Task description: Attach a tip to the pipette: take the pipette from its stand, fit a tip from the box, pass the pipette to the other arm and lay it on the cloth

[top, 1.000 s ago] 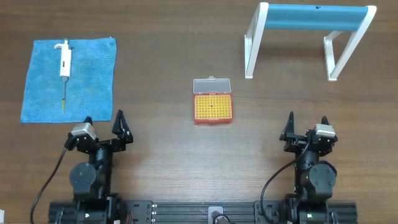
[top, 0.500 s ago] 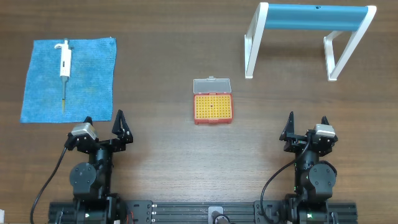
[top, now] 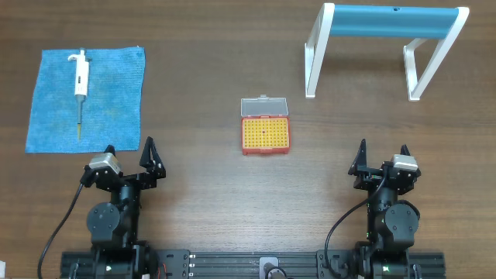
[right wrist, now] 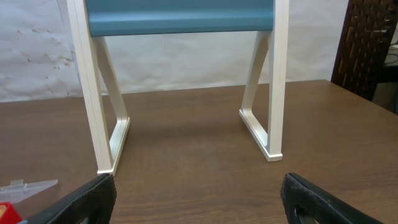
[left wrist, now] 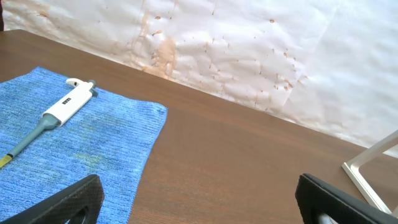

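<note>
Left gripper [top: 129, 147] sits low left of the top view, just below the cloth's bottom edge, fingers spread wide, holding nothing. Right gripper [top: 383, 147] is low right, also spread and empty, well apart from everything. Pipette [top: 80, 76] lies flat on the blue cloth [top: 116, 116] in the upper left, white body toward the top of the frame, yellow tip [top: 79, 128] fitted and pointing down the frame. Stand [top: 387, 19] in the upper right carries no pipette. Tip box [top: 265, 134] is at centre, lid open, yellow rack showing. Judgement: the last step looks done, with the pipette tipped and laid on the cloth, so the task reads as complete. Next move likely calls for nothing but keeping both arms parked and clear of the cloth, so the pipette isn't nudged.
</note>
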